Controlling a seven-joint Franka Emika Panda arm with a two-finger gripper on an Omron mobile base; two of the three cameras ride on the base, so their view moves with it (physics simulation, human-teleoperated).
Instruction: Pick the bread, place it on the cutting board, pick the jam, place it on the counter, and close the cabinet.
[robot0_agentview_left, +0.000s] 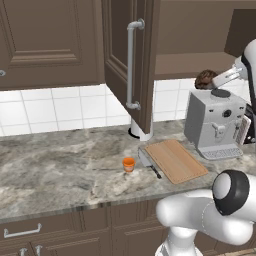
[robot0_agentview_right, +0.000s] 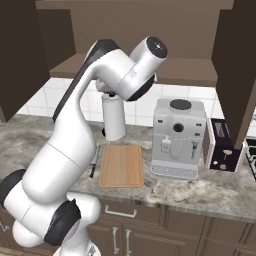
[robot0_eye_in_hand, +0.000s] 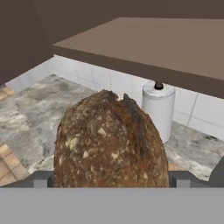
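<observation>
Visible in the left base view too, bread (robot0_eye_in_hand: 111, 140) between end effector (robot0_eye_in_hand: 111, 179) fingers.

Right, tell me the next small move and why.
Probably lower the bread toward the cutting board. The claw is shut on the loaf, which is up near the open cabinet shelf above the coffee machine. The board is bare.

The marbled counter (robot0_agentview_left: 60, 170) carries the wooden cutting board (robot0_agentview_left: 175, 160) at centre. A small orange jam (robot0_agentview_left: 129, 164) jar stands at the board's nine o'clock, a knife (robot0_agentview_left: 149, 164) between them. The coffee machine (robot0_agentview_left: 216, 125) sits at its two o'clock, the paper towel roll (robot0_agentview_right: 114, 117) at eleven.
</observation>
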